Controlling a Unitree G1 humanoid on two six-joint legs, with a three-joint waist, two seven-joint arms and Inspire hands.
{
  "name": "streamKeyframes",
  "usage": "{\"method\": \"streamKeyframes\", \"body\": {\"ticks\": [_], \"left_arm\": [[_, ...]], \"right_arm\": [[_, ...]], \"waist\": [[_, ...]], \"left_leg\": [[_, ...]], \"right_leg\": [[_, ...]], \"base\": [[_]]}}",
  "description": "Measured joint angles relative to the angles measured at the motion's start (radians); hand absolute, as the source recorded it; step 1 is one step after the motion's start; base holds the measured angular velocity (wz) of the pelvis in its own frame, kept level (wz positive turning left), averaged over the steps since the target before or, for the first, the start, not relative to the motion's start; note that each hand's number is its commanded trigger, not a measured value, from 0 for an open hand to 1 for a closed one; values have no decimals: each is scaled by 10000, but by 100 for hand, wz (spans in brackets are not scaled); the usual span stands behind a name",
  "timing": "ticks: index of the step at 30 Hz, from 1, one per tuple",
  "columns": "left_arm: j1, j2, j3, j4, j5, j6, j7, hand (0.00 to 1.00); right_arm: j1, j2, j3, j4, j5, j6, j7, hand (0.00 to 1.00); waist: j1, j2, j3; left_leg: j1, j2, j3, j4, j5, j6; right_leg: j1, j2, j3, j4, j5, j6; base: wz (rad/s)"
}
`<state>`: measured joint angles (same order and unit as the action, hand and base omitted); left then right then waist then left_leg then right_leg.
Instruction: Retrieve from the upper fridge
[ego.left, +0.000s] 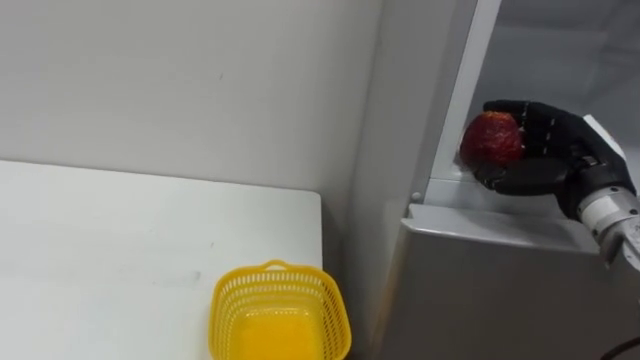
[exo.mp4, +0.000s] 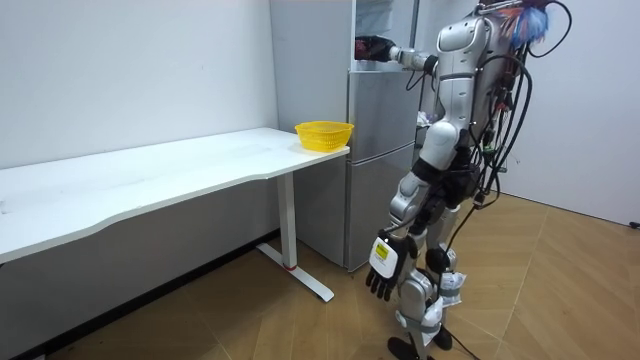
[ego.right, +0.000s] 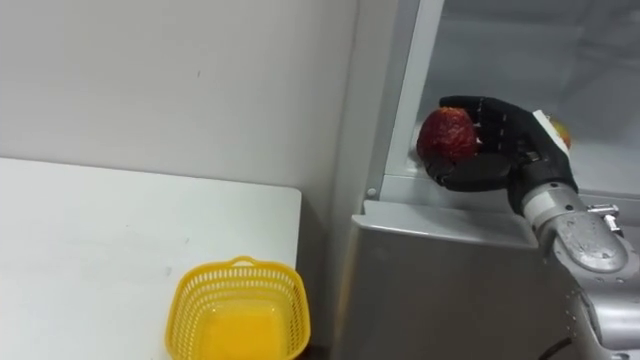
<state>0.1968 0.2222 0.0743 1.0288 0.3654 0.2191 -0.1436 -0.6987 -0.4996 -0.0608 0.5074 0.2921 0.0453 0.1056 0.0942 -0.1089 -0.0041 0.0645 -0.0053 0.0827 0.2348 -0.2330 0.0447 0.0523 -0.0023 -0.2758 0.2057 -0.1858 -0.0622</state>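
Your right hand (ego.left: 545, 152) is curled round the red fruit (ego.left: 491, 138), holding it at the sill of the fridge's (ego.left: 480, 280) upper compartment, right in the opening. The grasp looks done. What's left is bringing it clear, probably to the basket (ego.left: 278, 271) on the table (ego.left: 120, 250) corner beside the fridge. Your left hand (exo.mp4: 385, 263) hangs relaxed at your side.

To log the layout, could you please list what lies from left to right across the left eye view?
The white table → yellow basket → fridge's side wall → red fruit → right hand, curled round the fruit.
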Motion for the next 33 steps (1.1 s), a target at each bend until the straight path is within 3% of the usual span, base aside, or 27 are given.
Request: {"method": "streamKeyframes", "body": {"ticks": [11,15,17,20,24,32,33], "left_arm": [[-28,59,-239,75,-13,-20,179,0],[-14,60,-387,85,-11,-83,330,0],[-2,59,-389,91,-12,-162,418,0],[-2,60,-390,108,-11,-269,641,0],[34,51,-428,146,-8,-338,739,0],[-64,-114,-784,707,-8,-907,1151,0],[-43,-122,-785,720,-7,-1006,1150,0]], "right_arm": [[20,-20,41,-264,544,51,-108,100],[197,58,391,-1257,487,181,-658,100],[461,185,390,-1699,304,178,-975,100],[984,303,402,-2699,46,168,-1395,100],[2204,710,390,-4702,-741,180,-1976,100],[3653,1828,883,-7412,-1683,157,-2725,100],[3849,1970,963,-7828,-1739,15,-2737,100]], "waist": [[-51,4,-16],[-44,189,11],[-25,272,-54],[-38,461,-56],[-120,578,-58],[-81,631,-28],[-70,622,-35]], "left_leg": [[-71,4,49,-105,0,-1],[-22,29,121,-121,0,-2],[6,31,125,-144,0,-2],[30,39,193,-204,0,-2],[17,60,254,-291,7,-13],[118,67,475,-354,9,-18],[118,66,476,-359,9,-17]], "right_leg": [[-17,8,-2,-14,5,4],[-18,36,21,-27,48,16],[-15,38,27,-20,53,25],[-33,38,11,-20,53,25],[-42,58,47,-25,51,23],[-43,87,280,-36,49,20],[-42,86,277,-37,49,21]], "base": [[0],[-3],[-2],[-5],[-6],[-8],[0]]}}
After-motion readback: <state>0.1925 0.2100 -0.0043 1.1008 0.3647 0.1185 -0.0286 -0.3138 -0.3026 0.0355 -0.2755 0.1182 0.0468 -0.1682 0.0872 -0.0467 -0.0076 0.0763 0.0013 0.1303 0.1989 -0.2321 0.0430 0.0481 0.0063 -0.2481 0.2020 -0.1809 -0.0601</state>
